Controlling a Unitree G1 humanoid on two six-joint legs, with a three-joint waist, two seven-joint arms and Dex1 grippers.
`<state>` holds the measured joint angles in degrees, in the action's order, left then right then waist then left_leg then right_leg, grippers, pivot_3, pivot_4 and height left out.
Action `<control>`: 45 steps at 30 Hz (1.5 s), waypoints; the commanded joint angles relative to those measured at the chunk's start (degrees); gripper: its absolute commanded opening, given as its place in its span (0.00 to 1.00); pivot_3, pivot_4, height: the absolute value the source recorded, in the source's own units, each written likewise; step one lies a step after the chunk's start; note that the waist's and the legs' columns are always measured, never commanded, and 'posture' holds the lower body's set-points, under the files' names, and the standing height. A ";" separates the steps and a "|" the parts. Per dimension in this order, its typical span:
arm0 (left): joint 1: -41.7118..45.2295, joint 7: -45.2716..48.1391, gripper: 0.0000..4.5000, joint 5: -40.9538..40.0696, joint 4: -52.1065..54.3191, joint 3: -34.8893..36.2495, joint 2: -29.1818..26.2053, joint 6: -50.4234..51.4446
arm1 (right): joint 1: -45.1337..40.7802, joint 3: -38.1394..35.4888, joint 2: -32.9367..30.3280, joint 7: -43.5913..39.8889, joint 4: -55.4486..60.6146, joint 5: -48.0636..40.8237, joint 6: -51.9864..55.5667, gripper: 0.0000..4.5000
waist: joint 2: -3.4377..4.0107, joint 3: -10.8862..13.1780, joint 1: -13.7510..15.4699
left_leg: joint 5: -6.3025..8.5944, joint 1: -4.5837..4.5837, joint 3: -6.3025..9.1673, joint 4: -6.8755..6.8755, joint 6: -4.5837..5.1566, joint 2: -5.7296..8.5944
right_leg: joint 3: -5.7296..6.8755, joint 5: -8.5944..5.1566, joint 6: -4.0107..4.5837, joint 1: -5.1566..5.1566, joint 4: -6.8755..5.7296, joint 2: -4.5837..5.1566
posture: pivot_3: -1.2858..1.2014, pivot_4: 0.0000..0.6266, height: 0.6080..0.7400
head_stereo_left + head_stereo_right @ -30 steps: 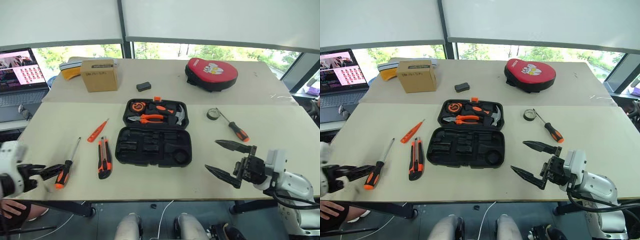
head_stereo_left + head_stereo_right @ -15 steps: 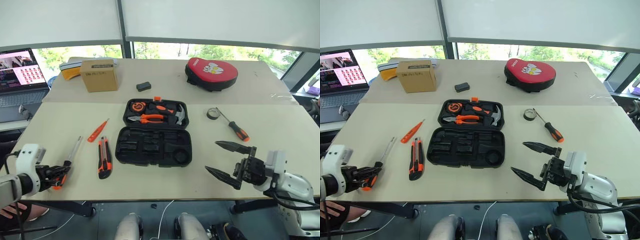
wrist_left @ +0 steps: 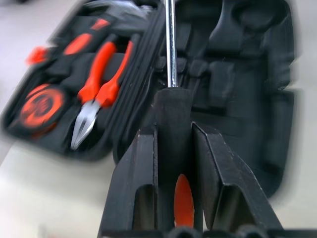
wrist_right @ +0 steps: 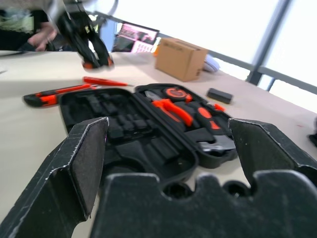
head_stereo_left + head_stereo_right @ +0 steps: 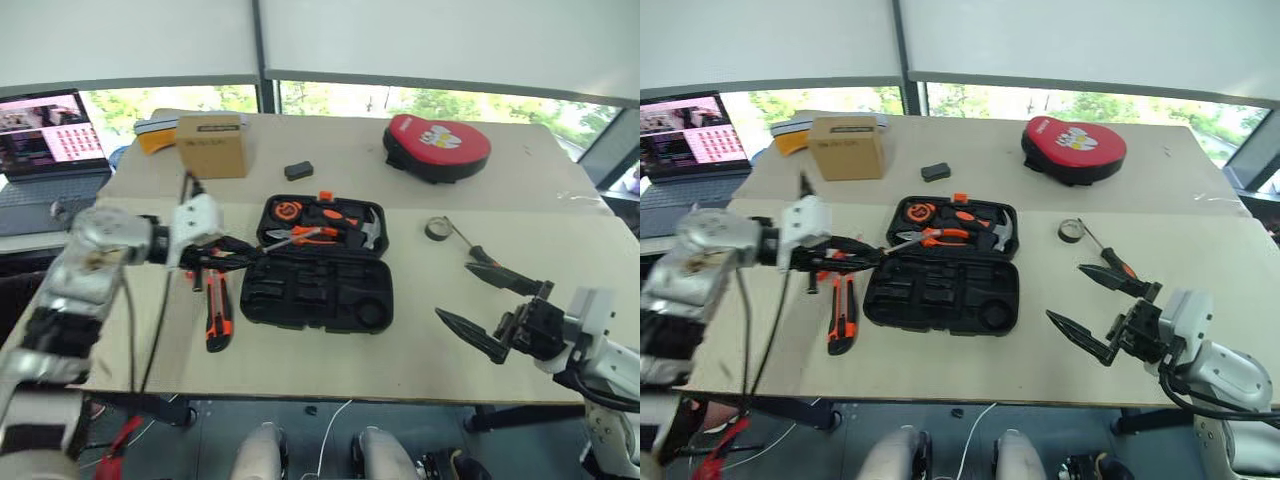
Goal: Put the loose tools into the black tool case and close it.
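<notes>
the left gripper (image 3: 174,148) clamps a screwdriver (image 3: 171,44) by its handle, shaft aimed over the open case (image 5: 320,300) for slotting; the right gripper (image 5: 490,305) waits, fingers wide, empty.

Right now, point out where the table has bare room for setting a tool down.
Free: the near strip between the black tool case and the right gripper; the stretch between the case and the tape roll. Crowded: left of the case, where the utility knife lies under the left gripper holding a screwdriver.
</notes>
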<state>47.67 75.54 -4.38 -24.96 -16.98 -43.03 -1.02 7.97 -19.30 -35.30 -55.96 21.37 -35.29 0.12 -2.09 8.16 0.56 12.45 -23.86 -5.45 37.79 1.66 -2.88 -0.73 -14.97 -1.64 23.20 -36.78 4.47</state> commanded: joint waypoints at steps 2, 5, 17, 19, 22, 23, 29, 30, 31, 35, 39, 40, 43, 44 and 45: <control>8.30 -1.50 0.14 8.24 -13.83 -4.11 5.21 -12.58 | 0.35 -0.42 1.11 2.63 4.05 -0.77 0.11 1.00 | -0.02 0.01 -0.19 | 0.01 -0.03 0.01 0.00 0.02 0.00 | -0.04 -0.01 -0.02 0.03 0.01 -0.01 | 0.52 0.24 1.00; 12.09 -3.53 0.14 11.93 -20.78 -5.68 8.91 -16.11 | 2.56 -0.27 2.53 4.49 6.38 -0.06 -0.10 1.00 | -0.04 0.03 0.06 | 0.02 -0.15 0.07 0.06 0.02 0.02 | -0.02 -0.02 -0.06 0.04 0.01 -0.01 | 0.52 0.24 1.00; 13.14 -1.66 0.14 16.18 -26.83 -7.03 13.79 -18.50 | 7.80 0.58 4.53 8.76 11.26 1.61 0.27 1.00 | -0.04 0.03 0.08 | 0.02 -0.29 0.30 0.14 0.02 0.06 | -0.03 -0.02 -0.15 0.05 -0.06 -0.02 | 0.52 0.24 1.00; 13.38 -3.10 0.14 17.33 -27.39 -7.08 13.97 -18.60 | 8.05 0.76 4.43 9.20 11.66 1.63 0.43 1.00 | -0.04 0.03 0.08 | 0.02 -0.29 0.30 0.15 0.02 0.07 | -0.03 -0.02 -0.15 0.04 -0.07 -0.02 | 0.52 0.24 1.00; 13.64 -5.81 0.14 18.41 -28.09 -6.69 14.52 -18.09 | 8.34 1.17 4.34 10.10 12.65 1.54 0.95 1.00 | -0.03 0.03 0.09 | 0.02 -0.27 0.33 0.18 0.02 0.07 | -0.02 -0.02 -0.15 0.01 -0.10 -0.02 | 0.52 0.24 1.00; 13.59 -6.16 0.14 18.52 -28.04 -6.54 14.63 -17.91 | 8.47 1.24 4.33 10.31 12.96 1.48 1.09 1.00 | -0.04 0.03 0.12 | 0.01 -0.25 0.35 0.20 0.02 0.07 | -0.02 -0.02 -0.15 0.00 -0.14 -0.02 | 0.52 0.24 1.00; 13.77 -5.66 0.14 17.29 -26.25 -4.90 14.87 -16.98 | 8.11 2.12 3.61 11.57 14.63 0.12 3.41 1.00 | -0.04 0.03 0.21 | 0.01 -0.27 0.44 0.45 0.00 0.06 | 0.01 -0.02 -0.15 -0.05 -0.30 -0.03 | 0.52 0.24 1.00; 13.82 -5.85 0.14 17.08 -25.99 -4.60 14.87 -16.75 | 8.04 2.18 3.54 11.69 14.82 -0.06 3.78 1.00 | -0.04 0.03 0.20 | 0.01 -0.29 0.45 0.49 0.01 0.06 | 0.01 -0.02 -0.15 -0.05 -0.30 -0.04 | 0.52 0.24 1.00; 13.85 -5.86 0.14 16.92 -25.75 -4.42 14.88 -16.57 | 7.95 2.22 3.48 11.79 14.96 -0.19 4.11 1.00 | -0.04 0.03 0.20 | 0.01 -0.30 0.45 0.49 0.01 0.06 | 0.01 -0.02 -0.15 -0.04 -0.30 -0.04 | 0.52 0.24 1.00; 13.54 -5.87 0.14 16.87 -24.55 -4.10 14.83 -16.31 | 8.14 2.38 3.50 12.02 15.62 -0.76 5.46 1.00 | -0.04 0.03 0.19 | 0.01 -0.34 0.49 0.50 0.01 0.06 | 0.02 -0.02 -0.14 -0.02 -0.32 -0.05 | 0.52 0.24 1.00; 14.13 -8.01 0.14 18.78 -25.30 -4.82 14.93 -17.19 | 8.49 1.67 3.35 12.02 15.85 -1.52 6.58 1.00 | -0.04 0.03 0.21 | 0.01 -0.37 0.50 0.52 0.01 0.06 | 0.03 -0.02 -0.15 -0.01 -0.31 -0.05 | 0.52 0.24 1.00; 14.18 -8.33 0.14 19.28 -25.61 -5.12 14.95 -17.49 | 8.69 1.50 3.36 12.06 15.96 -1.57 6.69 1.00 | -0.04 0.03 0.22 | 0.01 -0.37 0.51 0.52 0.01 0.06 | 0.03 -0.02 -0.15 -0.01 -0.31 -0.05 | 0.52 0.24 1.00; 13.84 -9.22 0.14 20.20 -26.24 -5.49 15.30 -17.97 | 9.38 1.21 3.65 12.46 16.65 -1.68 7.06 1.00 | -0.04 0.03 0.22 | 0.01 -0.38 0.51 0.53 0.01 0.06 | 0.04 -0.02 -0.15 -0.01 -0.31 -0.05 | 0.52 0.24 1.00; 13.76 -9.66 0.14 20.34 -26.29 -5.37 15.50 -17.80 | 9.73 1.06 3.79 12.79 17.08 -1.94 7.33 1.00 | -0.04 0.03 0.24 | 0.01 -0.38 0.51 0.53 0.01 0.06 | 0.05 -0.02 -0.15 -0.01 -0.31 -0.05 | 0.52 0.24 1.00; 13.66 -9.97 0.14 20.51 -26.38 -5.30 15.72 -17.79 | 10.23 1.06 4.08 13.13 17.41 -2.14 7.46 1.00 | -0.04 0.03 0.29 | 0.01 -0.37 0.52 0.53 0.01 0.06 | 0.05 -0.02 -0.15 -0.02 -0.31 -0.05 | 0.52 0.24 1.00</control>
<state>60.30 67.65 15.68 -51.73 -22.71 -27.64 -18.58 17.51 -16.63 -31.19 -43.47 35.90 -35.49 7.31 -2.13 8.19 0.85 12.46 -24.23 -4.94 38.32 1.67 -2.82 -0.68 -14.98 -1.79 23.18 -37.10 4.43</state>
